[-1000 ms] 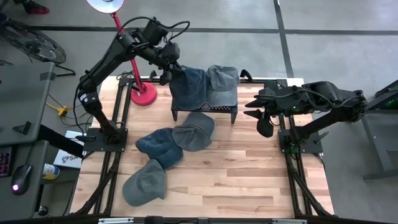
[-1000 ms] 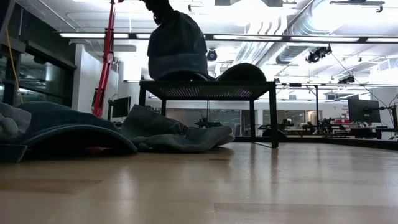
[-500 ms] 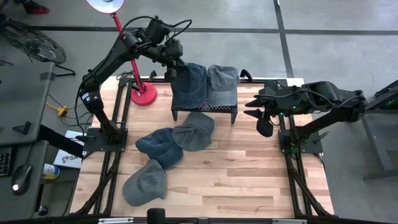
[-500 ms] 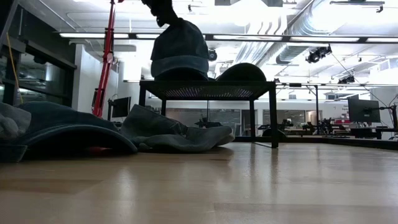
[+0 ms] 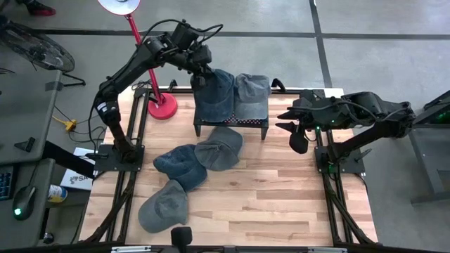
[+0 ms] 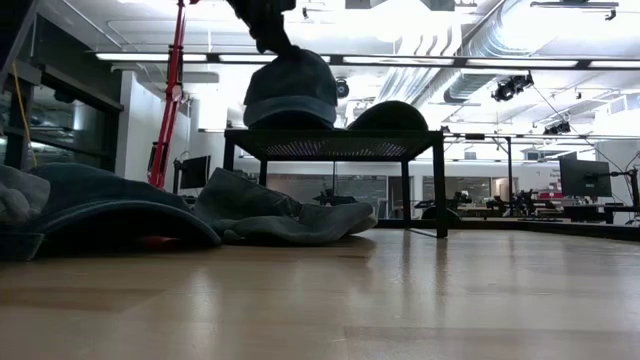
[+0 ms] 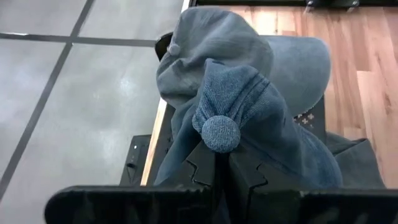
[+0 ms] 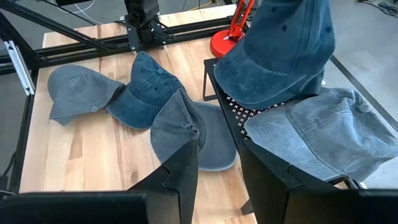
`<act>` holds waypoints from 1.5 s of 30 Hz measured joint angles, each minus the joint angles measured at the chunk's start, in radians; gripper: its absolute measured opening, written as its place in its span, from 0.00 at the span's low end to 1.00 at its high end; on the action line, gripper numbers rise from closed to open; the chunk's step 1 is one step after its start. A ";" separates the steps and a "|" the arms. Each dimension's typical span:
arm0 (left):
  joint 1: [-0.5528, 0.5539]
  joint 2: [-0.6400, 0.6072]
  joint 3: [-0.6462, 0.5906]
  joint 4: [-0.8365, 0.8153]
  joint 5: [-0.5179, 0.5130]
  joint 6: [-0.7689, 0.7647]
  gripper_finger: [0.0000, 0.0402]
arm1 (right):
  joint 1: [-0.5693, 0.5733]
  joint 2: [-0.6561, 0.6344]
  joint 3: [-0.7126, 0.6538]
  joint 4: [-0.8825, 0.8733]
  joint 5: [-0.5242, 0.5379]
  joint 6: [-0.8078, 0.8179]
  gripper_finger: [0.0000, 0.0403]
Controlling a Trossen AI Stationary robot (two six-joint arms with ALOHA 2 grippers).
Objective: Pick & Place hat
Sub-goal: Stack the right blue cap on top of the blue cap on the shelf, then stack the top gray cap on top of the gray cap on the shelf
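A dark denim hat (image 5: 215, 93) sits on the left half of a black mesh rack (image 5: 232, 125), beside a lighter grey-blue hat (image 5: 252, 93) that lies on the rack's right half. My left gripper (image 5: 200, 76) reaches in from the far left and is shut on the dark hat's crown (image 7: 249, 106). In the low view the dark hat (image 6: 290, 88) stands with its rim on the rack top (image 6: 335, 142). My right gripper (image 5: 285, 124) hangs open over the table's right side, touching nothing. My left gripper (image 7: 221, 160) pinches bunched crown cloth just below the top button (image 7: 221, 132) between its two fingers. The fingers slant down from the far left. The crown is pulled up into a peak while the hat's rim (image 6: 290, 118) rests on the rack top.
Three more denim hats lie on the wooden table in front of the rack: one (image 5: 219, 147) by its near edge, one (image 5: 181, 166) to its left, one (image 5: 163, 205) near the front. A red lamp base (image 5: 163, 107) stands left of the rack.
My left gripper has moved toward the table's right edge and a little down, tipping forward, still shut on the dark hat. The hat, which stood tall over the rack's left end, has sunk and leaned over, so its crown now sits lower on the rack.
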 joint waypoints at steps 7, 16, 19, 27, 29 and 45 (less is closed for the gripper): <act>0.000 0.012 0.000 0.010 -0.033 0.006 0.03 | 0.000 0.000 0.000 0.000 0.000 0.002 0.28; 0.000 0.013 0.000 0.014 -0.054 0.018 0.11 | 0.000 0.000 0.000 0.000 -0.011 0.002 0.28; 0.000 0.013 0.000 0.017 -0.060 0.017 0.22 | 0.000 0.000 0.000 0.000 -0.013 0.002 0.28; -0.030 -0.012 0.000 0.073 -0.213 -0.001 0.52 | 0.000 0.000 0.000 0.000 -0.031 0.004 0.28; -0.051 -0.027 0.000 0.097 -0.286 -0.002 0.55 | 0.000 0.000 0.000 0.000 -0.031 0.004 0.28; -0.372 -0.168 0.001 0.151 -0.558 -0.128 0.57 | 0.000 0.009 0.000 0.000 -0.068 -0.047 0.28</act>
